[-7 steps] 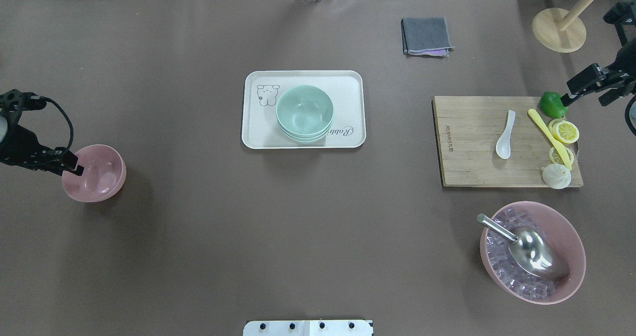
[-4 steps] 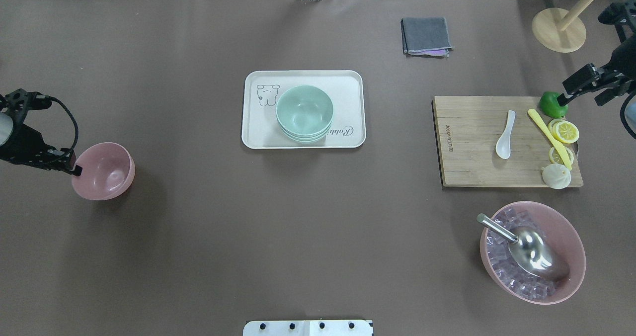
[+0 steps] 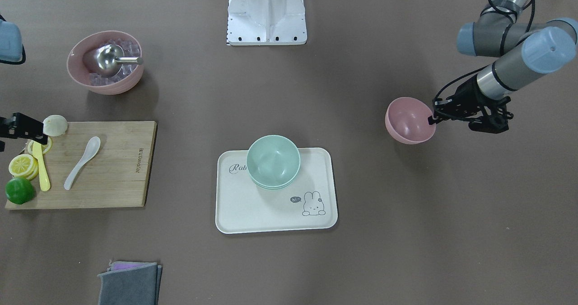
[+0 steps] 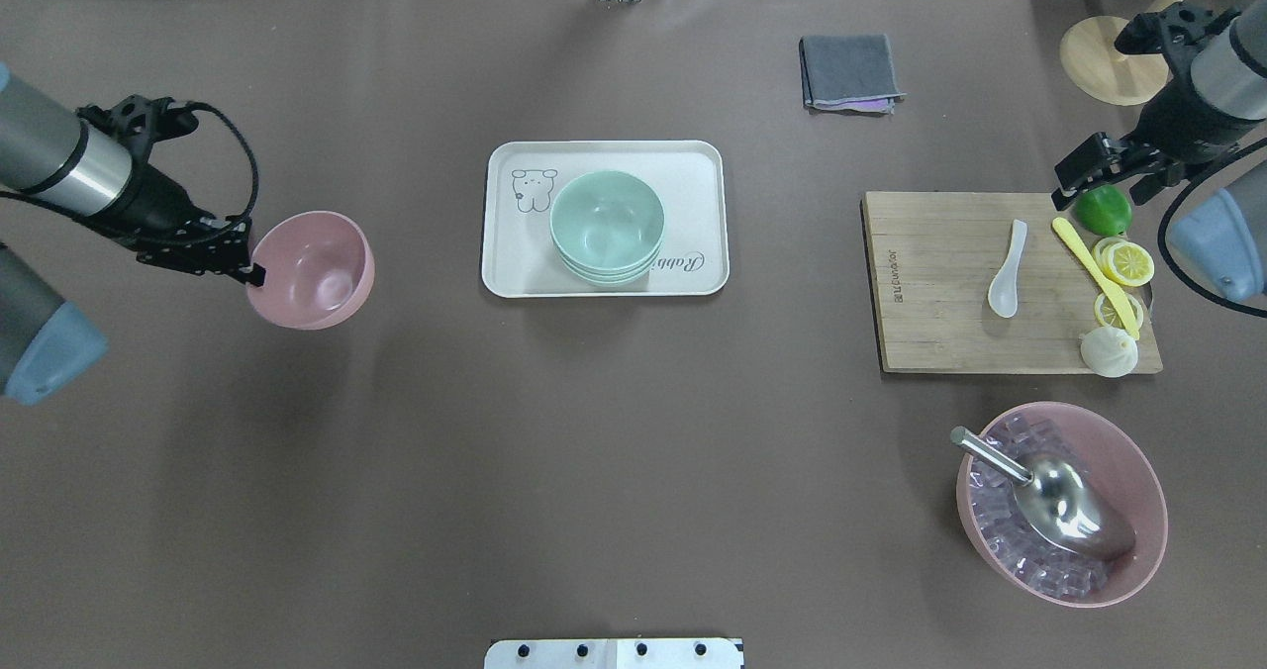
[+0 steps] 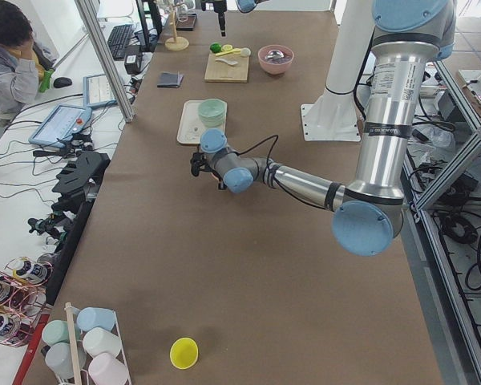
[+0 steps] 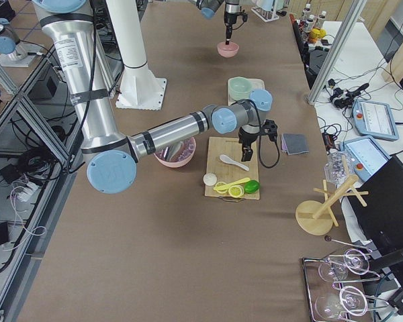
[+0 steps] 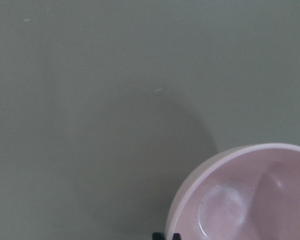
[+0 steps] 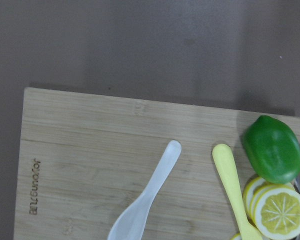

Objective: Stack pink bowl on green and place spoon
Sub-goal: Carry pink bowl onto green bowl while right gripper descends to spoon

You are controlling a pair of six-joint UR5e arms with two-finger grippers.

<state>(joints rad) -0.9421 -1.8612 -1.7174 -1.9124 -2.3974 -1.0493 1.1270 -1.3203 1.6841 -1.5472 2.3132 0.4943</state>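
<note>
Gripping the pink bowl point(image 4: 315, 271), the left tool point(image 4: 255, 273) is holding it at 9 o'clock of the green bowl point(image 4: 606, 219). Stacking and the 3 o'clock spoon point(image 4: 1008, 271) are waiting. Whether the right tool point(image 4: 1064, 190) is open, I cannot tell.

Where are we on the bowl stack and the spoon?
Done: the left gripper has its jaws shut on the rim of the pink bowl, held in the air. In hand: the bowl hangs short of the tray, not yet over the green bowls. Left: stack it, then place the white spoon, untouched on the cutting board; the right gripper hovers at its corner.
</note>
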